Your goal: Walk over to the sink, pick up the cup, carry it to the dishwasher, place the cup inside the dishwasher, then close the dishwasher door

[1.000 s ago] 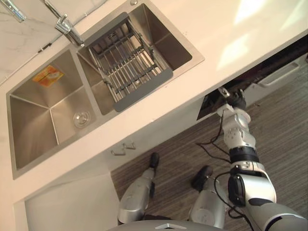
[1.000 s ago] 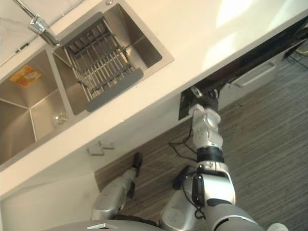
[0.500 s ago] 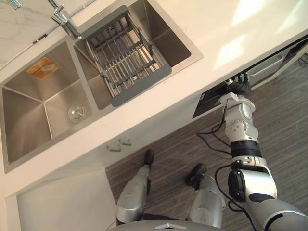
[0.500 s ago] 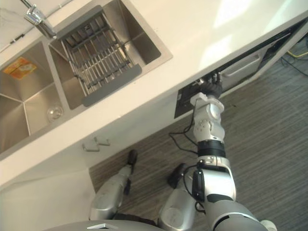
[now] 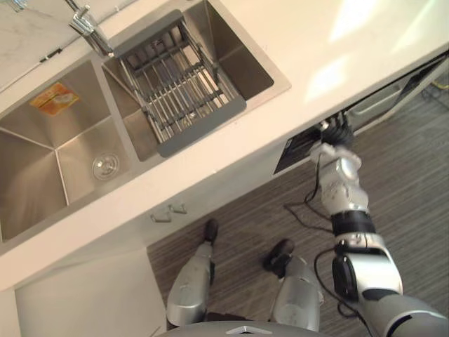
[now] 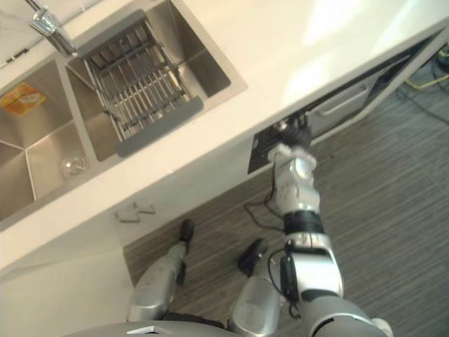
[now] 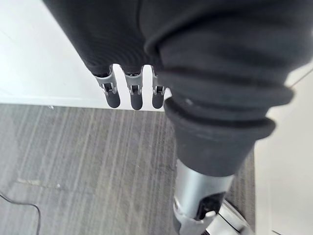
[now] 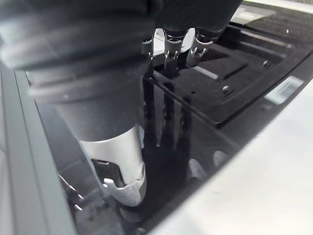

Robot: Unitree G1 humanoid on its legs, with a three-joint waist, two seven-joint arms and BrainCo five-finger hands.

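Here the right hand sets straight fingers against the one dark dishwasher door. A single white label lies near them, its print unreadable. Well to its left, the sink has two basins and one orange sticker, also illegible. The left hand hangs with its fingers relaxed.

no writing could be read anywhere. an orange and yellow rectangular sticker lay in the left stainless steel sink basin, and a pale oblong label sat on the glossy black dishwasher panel. the print on both was too small to make out.
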